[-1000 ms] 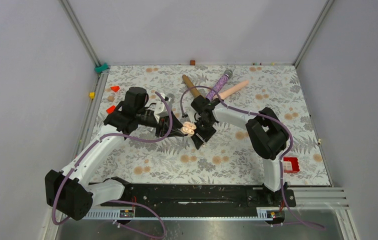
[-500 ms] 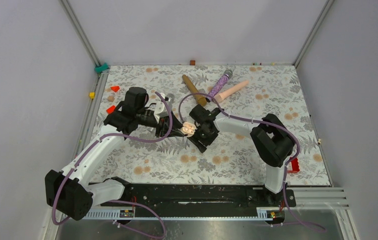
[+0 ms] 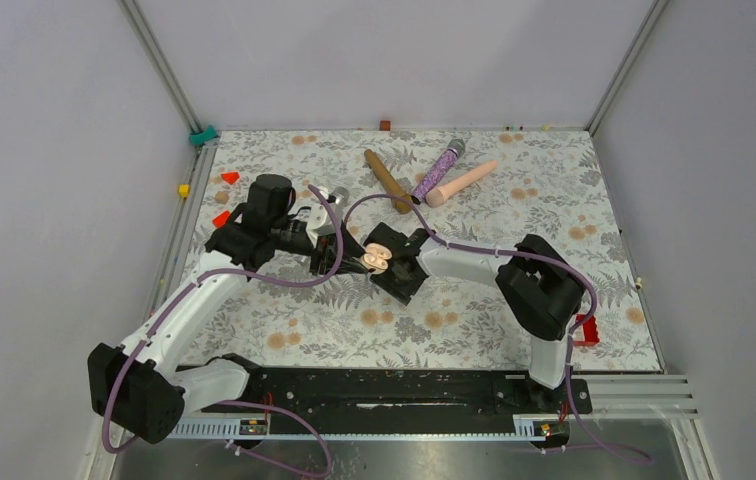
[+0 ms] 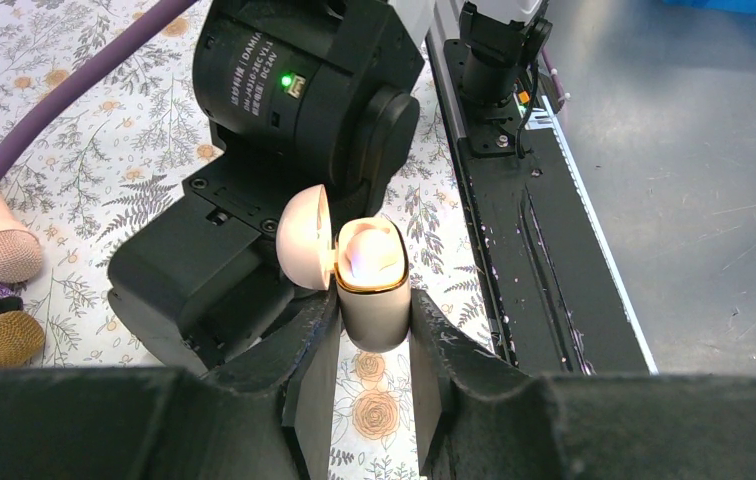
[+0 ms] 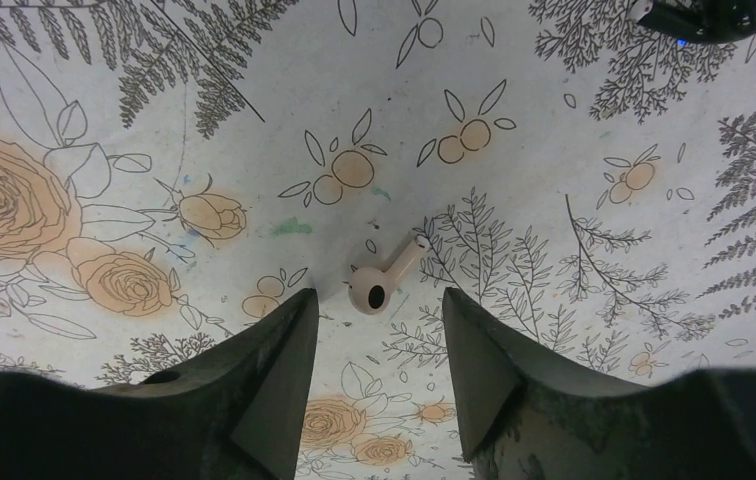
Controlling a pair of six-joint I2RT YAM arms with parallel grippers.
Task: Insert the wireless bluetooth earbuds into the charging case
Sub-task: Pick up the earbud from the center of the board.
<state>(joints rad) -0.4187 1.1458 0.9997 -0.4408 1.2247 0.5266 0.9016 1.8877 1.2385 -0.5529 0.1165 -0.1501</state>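
Your left gripper [image 4: 374, 305] is clamped on the charging case [image 4: 372, 322], one finger pressed to each side. The left arm [image 3: 189, 295] rises from its base, bends at the elbow, and its forearm angles in toward the case. Your right arm [image 3: 466, 262] is folded sharply at the elbow, wrist just beside the case. The right gripper [image 5: 376, 300] points straight down, jaws standing apart.

Brown microphone [image 3: 387, 180], purple microphone [image 3: 438, 170] and pink microphone [image 3: 462, 183] lie close together on floral cloth [image 3: 554, 200].
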